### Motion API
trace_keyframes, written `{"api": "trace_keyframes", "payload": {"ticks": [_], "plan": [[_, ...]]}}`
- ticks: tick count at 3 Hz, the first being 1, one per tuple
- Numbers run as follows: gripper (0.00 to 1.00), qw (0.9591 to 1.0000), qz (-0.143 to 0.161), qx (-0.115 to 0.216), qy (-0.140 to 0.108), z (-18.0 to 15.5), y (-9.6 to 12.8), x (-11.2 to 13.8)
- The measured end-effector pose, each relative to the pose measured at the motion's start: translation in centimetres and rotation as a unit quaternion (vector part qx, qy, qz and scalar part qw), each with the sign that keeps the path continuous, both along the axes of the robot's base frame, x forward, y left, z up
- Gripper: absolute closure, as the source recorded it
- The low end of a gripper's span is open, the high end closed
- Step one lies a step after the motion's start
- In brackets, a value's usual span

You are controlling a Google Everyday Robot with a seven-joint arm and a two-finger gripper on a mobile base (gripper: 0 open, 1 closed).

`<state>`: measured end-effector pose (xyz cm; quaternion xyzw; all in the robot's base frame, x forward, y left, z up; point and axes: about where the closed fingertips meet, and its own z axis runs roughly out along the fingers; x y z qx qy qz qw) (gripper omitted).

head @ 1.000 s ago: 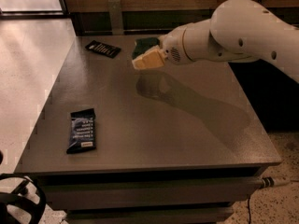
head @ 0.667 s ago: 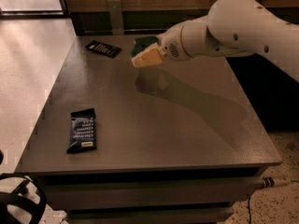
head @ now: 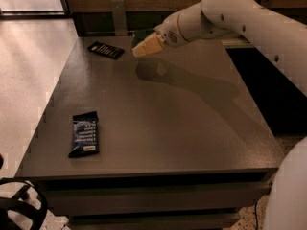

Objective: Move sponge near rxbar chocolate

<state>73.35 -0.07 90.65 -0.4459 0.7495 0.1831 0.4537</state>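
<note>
The sponge (head: pixel 147 44), dark green, is held tilted in the air above the far part of the grey table (head: pixel 158 114). My gripper (head: pixel 154 38) is at the end of the white arm reaching in from the right and is shut on the sponge. The rxbar chocolate (head: pixel 105 50), a slim black wrapper with white lettering, lies flat at the table's far left, a short way left of the sponge. The sponge's shadow falls on the table just below it.
A dark wrapper with bluish-white print and crimped ends (head: pixel 85 133) lies near the table's front left. The white arm (head: pixel 249 18) spans the right side. A wooden wall runs behind the table, light floor lies to the left.
The gripper with the sponge has moved slightly left and toward the far edge, closer to the black bar. The wrappers have not moved.
</note>
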Motion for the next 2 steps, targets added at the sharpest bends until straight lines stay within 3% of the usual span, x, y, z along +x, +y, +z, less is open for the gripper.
{"api": "trace_keyframes", "payload": {"ticks": [2], "plan": [[1.0,0.9988,0.035,0.031,0.013,-2.3,1.9,4.0]]}}
